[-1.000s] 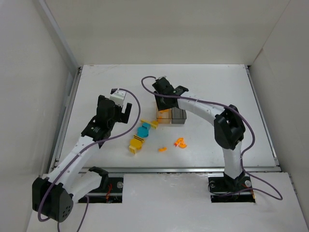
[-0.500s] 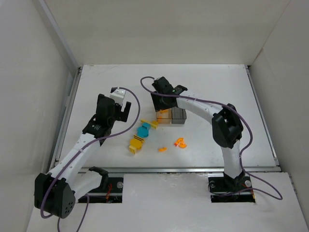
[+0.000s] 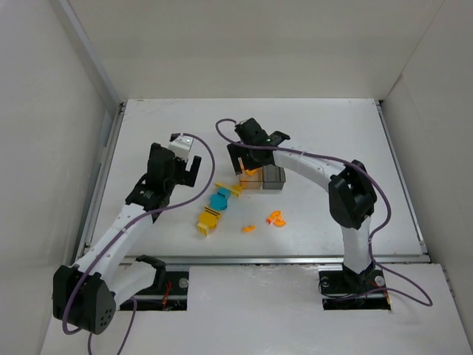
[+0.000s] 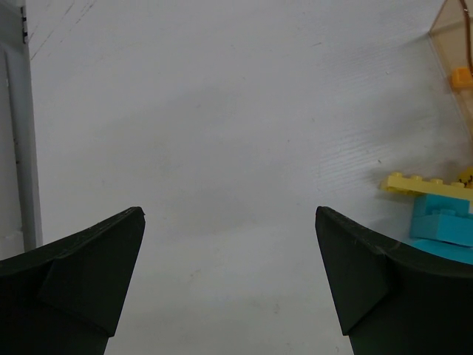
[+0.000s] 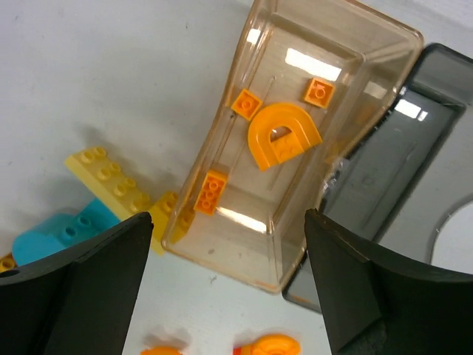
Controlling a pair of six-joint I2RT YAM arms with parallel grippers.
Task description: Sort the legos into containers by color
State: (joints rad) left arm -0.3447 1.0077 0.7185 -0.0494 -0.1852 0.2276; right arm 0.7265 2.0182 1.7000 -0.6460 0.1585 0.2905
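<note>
Nearest, well short of the amber box, two orange legos lie loose on the surface. Closer, off its left corner, sit a striped yellow piece, a teal piece and a yellow plate, the plate just beside its wall. Inside the amber box lie an orange arch and three small orange bricks. The grey box joins its right side. The right end effector hangs over the amber box, spread and empty. The left end effector, spread and empty, is off to its left.
</note>
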